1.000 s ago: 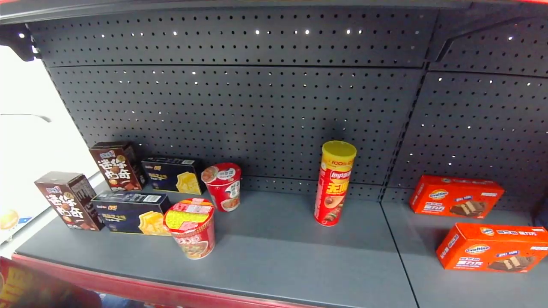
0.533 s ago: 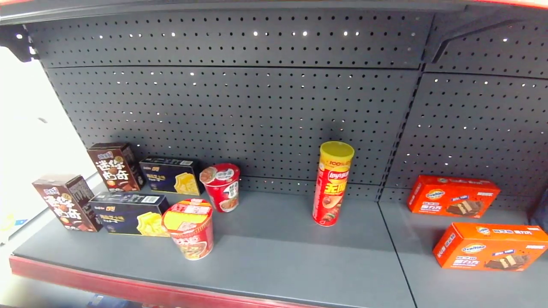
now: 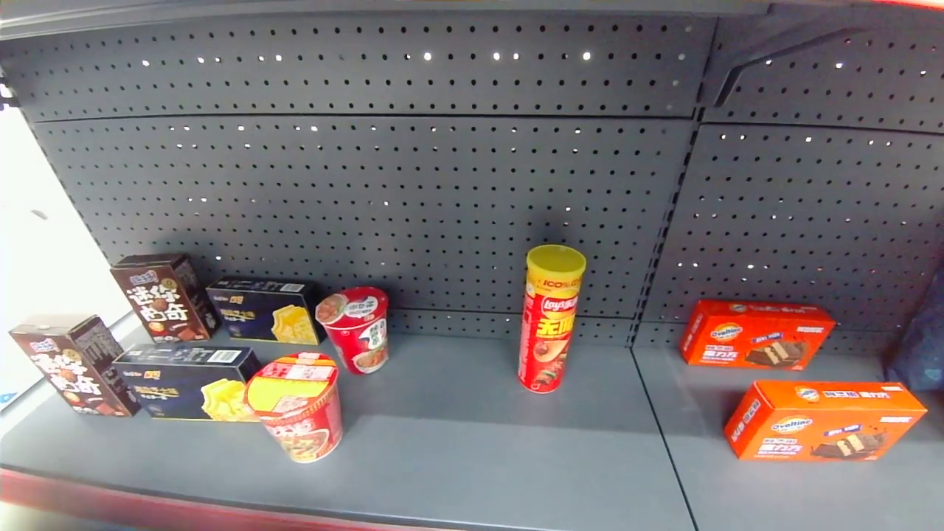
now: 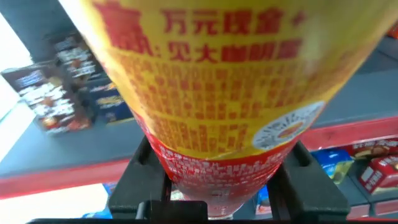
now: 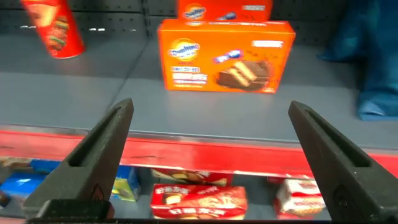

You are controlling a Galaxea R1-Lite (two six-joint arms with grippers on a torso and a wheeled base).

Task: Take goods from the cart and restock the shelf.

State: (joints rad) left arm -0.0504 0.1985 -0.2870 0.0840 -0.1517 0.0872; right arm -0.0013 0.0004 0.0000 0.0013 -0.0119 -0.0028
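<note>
Nearest of all, at the left wrist, the left gripper [image 4: 217, 183] has its black fingers [image 4: 140, 177] clamped on either side of a round yellow-and-red container [image 4: 224, 87]. Its wrap is crowded with red characters on yellow and carries a round white seal. It is held out in front of the shelf, not yet set down. Over on the right, the right gripper [image 5: 211, 158] hangs with its jaws spread wide, facing the red front lip [image 5: 205, 149] of the grey shelf [image 3: 472, 457]. Under that lip, a lower tier shows red packets [image 5: 199, 202].

On the deck, the front row starts at the left with a brown carton [image 3: 70, 363] bearing white lettering. Just beside it a navy box [image 3: 188, 372] with a yellow picture lies flat, then comes a red noodle cup [image 3: 296, 405] with a yellow lid label. Past the seam in the deck, far to the right, lies the front orange box [image 3: 824, 420], showing a cake and an oval logo.

Behind these stand a second brown carton [image 3: 164, 296], a second navy box [image 3: 265, 311] and a smaller red cup [image 3: 357, 329] just beside it. A tall red can [image 3: 549, 318] with a yellow lid stands alone mid-shelf, well apart from the cups. The rear orange box [image 3: 756, 334] sits near the back, with a blue bag [image 3: 918, 339] at the right edge. A dark perforated panel [image 3: 369, 184] closes off the back.
</note>
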